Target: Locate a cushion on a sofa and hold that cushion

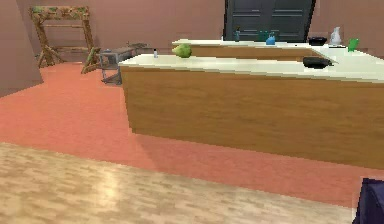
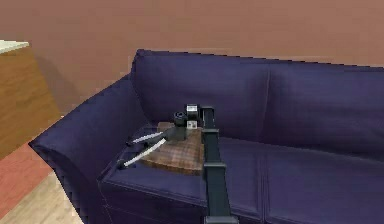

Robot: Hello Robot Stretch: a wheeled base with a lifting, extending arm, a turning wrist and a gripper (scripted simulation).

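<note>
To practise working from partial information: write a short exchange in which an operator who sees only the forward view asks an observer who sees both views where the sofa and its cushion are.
Operator: I see a wooden counter ahead. Is there a sofa?
Observer: Yes, a dark blue sofa stands against the wall in the arm side view.
Operator: Is there a cushion on it?
Observer: A brown cushion lies on its seat, right at the gripper; I cannot tell whether the gripper holds it.

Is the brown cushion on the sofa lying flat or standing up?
Flat: the brown cushion lies on the sofa seat, broad face up.
</note>
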